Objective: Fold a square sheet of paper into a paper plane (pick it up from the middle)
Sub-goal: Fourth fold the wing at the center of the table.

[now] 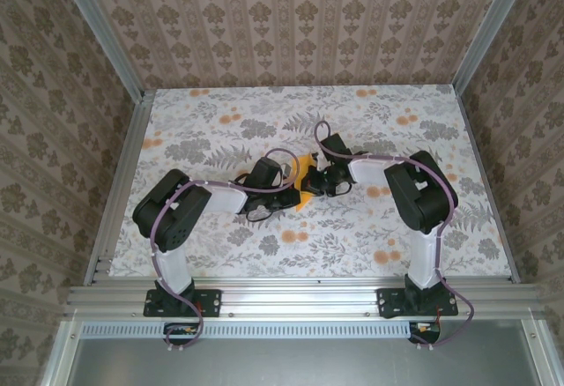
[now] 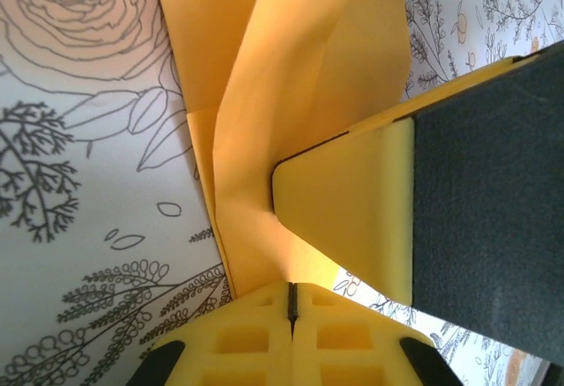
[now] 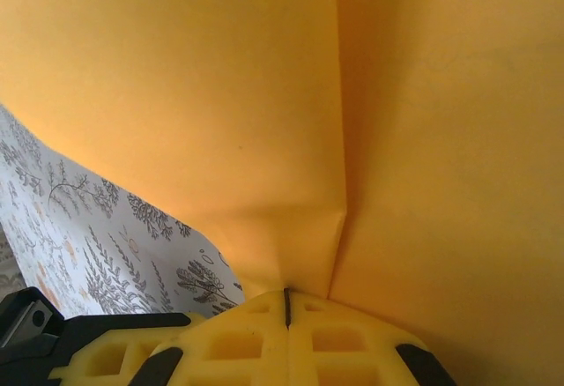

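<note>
Both arms meet mid-table: left gripper (image 2: 292, 296) and right gripper (image 3: 286, 298) each pinch tight on the thin, creased orange-yellow square sheet of paper (image 2: 291, 69), held down at the grey floral tablecloth (image 1: 220, 113), likely to press a fold. Patterned walls (image 1: 291, 16) and the aluminium frame rail (image 1: 291, 298) stand well apart; only the grippers crowd each other.
</note>
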